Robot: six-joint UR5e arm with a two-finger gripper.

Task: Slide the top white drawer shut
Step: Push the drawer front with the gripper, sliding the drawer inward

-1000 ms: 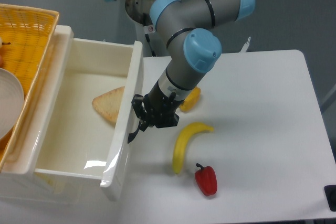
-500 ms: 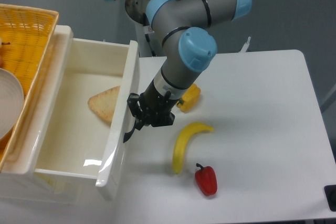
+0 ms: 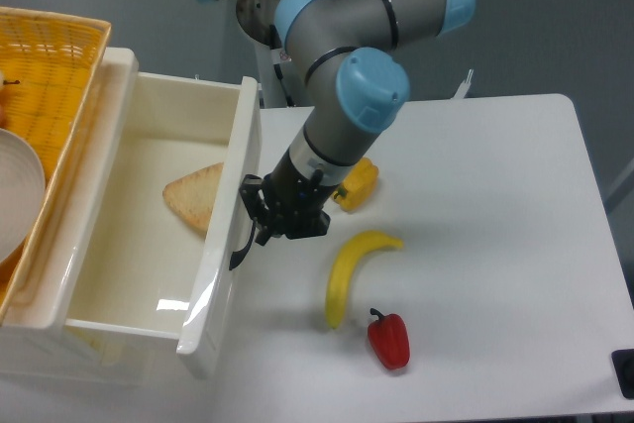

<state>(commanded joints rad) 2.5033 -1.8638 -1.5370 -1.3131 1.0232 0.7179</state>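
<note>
We see the white table [image 3: 475, 245] spreading out to the right of and below the jaws, and the small white cabinet [image 3: 117, 71] standing to their left. Out of that cabinet the top white drawer [image 3: 139, 235] is pulled well open, its deep tub lying wholly to the left of the jaws and its glossy front panel running just beside them; the curved black handle [image 3: 239, 248] on that panel sits directly at the jaws. Inside the drawer, left of the jaws across the front panel, lies one tan slice of bread [image 3: 195, 195] on the drawer floor, and we see nothing else in it. The yellow wicker basket [image 3: 50, 56] sits on top of the cabinet, far to the upper left of the jaws, with part of a white plate [image 3: 20, 200] showing in it. The gripper [image 3: 269, 217] presses against the drawer front by the handle; its jaws are closed. Just right of and below the jaws lies a banana [image 3: 353, 269], a yellow pepper [image 3: 359, 185] peeks out behind the wrist to the upper right, and a red pepper [image 3: 389, 340] lies farther below right.
</note>
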